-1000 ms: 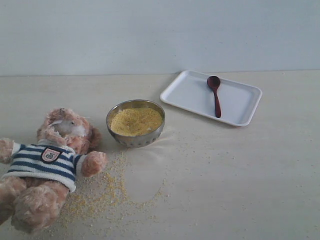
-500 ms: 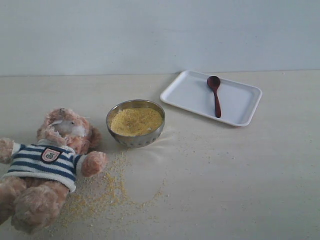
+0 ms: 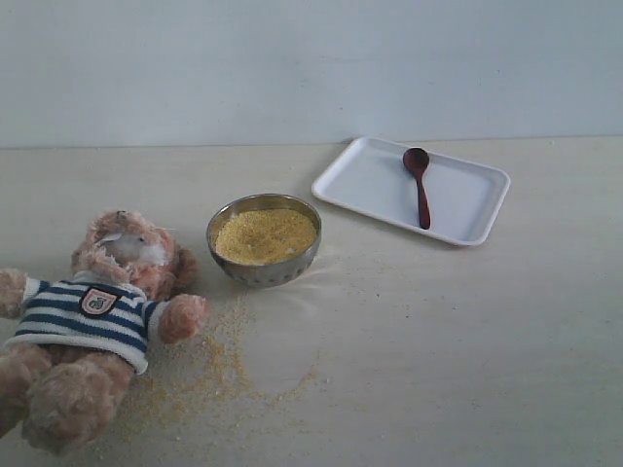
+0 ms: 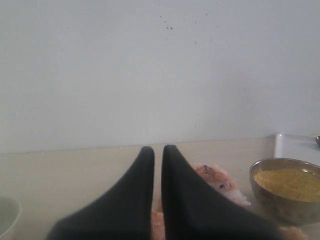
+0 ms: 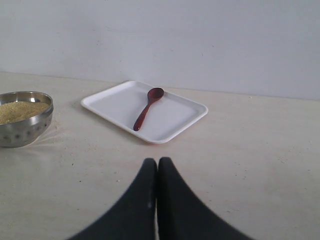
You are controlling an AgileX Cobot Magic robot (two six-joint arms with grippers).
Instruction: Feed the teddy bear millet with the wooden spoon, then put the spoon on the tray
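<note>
You've got spoon (image 3: pixel 421 193) flat on tray (image 3: pixel 362 180), well apart from bear (image 3: pixel 92 311), which is on its back at left; millet (image 3: pixel 264 235) heaped in bowl (image 3: pixel 265 272) between them, loose grains on surface (image 3: pixel 448 341) by bear. Left gripper (image 4: pixel 158 148) slightly open and right gripper (image 5: pixel 156 161) pressed together, both empty. Spoon looks light, stiff, smooth and lies low, so pinch mid-handle; it may skid on the slick tray

pale table (image 3: pixel 467 370) carries teddy bear (image 3: pixel 92 321), steel bowl (image 3: pixel 263 273), tray (image 3: pixel 370 180), scattered millet (image 3: pixel 219 365)

Soft, even daylight; pale, slightly hazy pictures.
</note>
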